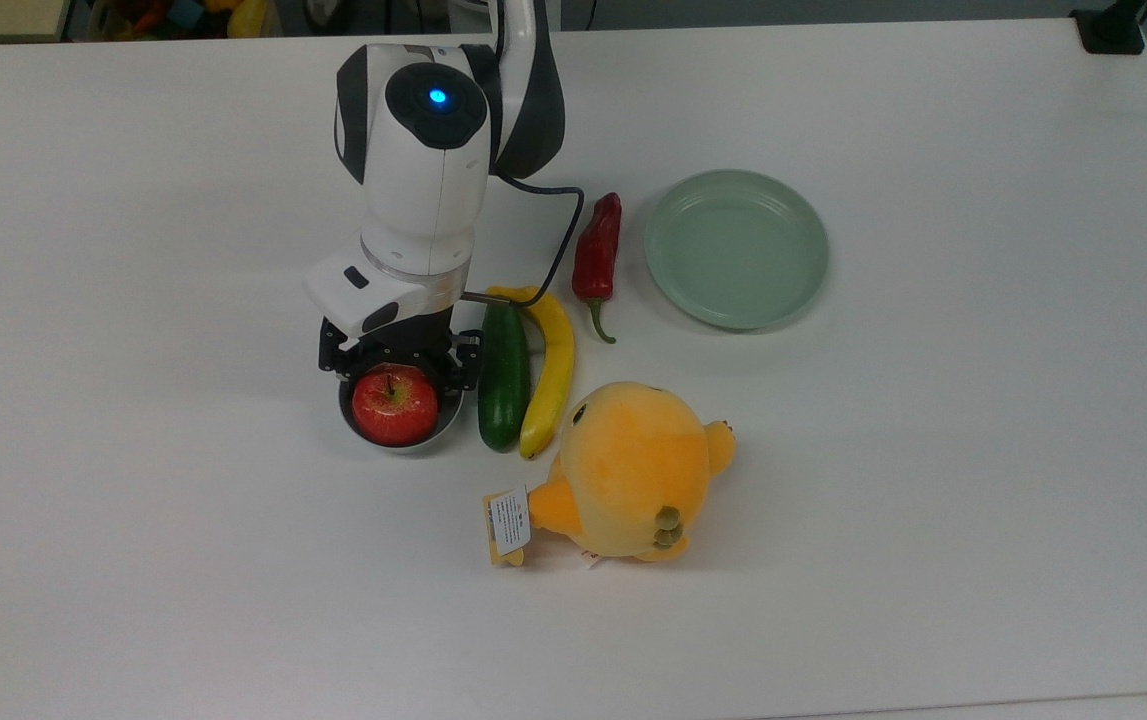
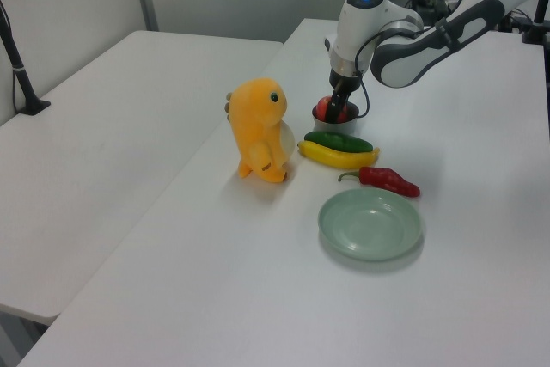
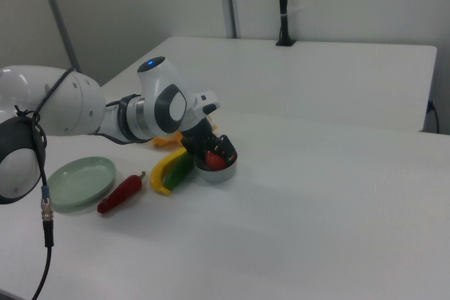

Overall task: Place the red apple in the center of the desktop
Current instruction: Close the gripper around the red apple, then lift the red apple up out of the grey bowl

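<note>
Surface: white desktop (image 1: 933, 480), matte and plain; a second white table beyond it in the left view.
Apple location: red apple (image 1: 394, 404) sits in a small metal bowl (image 1: 395, 441), just beside a cucumber (image 1: 503, 372) and a banana (image 1: 552, 365), toward the top view's left of the group.
Neighbours: red chili pepper (image 1: 597, 248), green plate (image 1: 736, 248), orange plush toy (image 1: 630, 470) near the bowl.
Gripper: gripper (image 1: 395, 378) down at the bowl, fingers spread to either side of the apple's upper half; whether it has closed on it is hard to judge from here.
Handling: likely firm, smooth, glossy skin, so apt to slip; round, may roll once set down.
Hold: across the widest girth, fingers opposite each other, clear of stem and bowl rim.
Risk: the bowl is light-looking and could lift or tip along with the fruit.
</note>
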